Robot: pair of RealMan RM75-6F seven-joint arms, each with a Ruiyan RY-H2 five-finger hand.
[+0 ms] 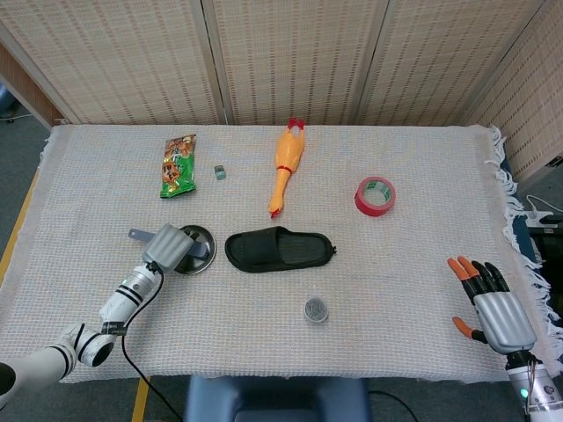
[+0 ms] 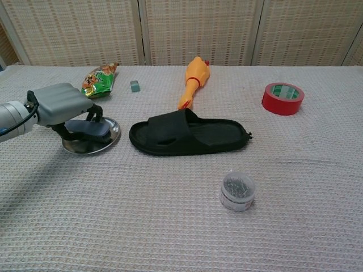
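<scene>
My left hand (image 1: pixel 167 246) (image 2: pixel 59 105) hovers over a round metal plate (image 1: pixel 206 238) (image 2: pixel 101 143) at the left of the table and grips a dark blue brush (image 2: pixel 91 129). Its fingers curl down around the brush body. The brush's grey handle (image 1: pixel 137 234) sticks out to the left of the hand in the head view. The brush head sits just over the plate; I cannot tell whether it touches. My right hand (image 1: pixel 491 303) is far off at the front right corner, its fingers spread and holding nothing; the chest view does not show it.
A black slipper (image 1: pixel 280 249) (image 2: pixel 190 135) lies right of the plate. A yellow rubber chicken (image 1: pixel 285 165), a red tape roll (image 1: pixel 375 195), a green snack bag (image 1: pixel 178 165) and a small grey block (image 1: pixel 219 172) lie farther back. A small jar of pins (image 2: pixel 237 191) stands in front.
</scene>
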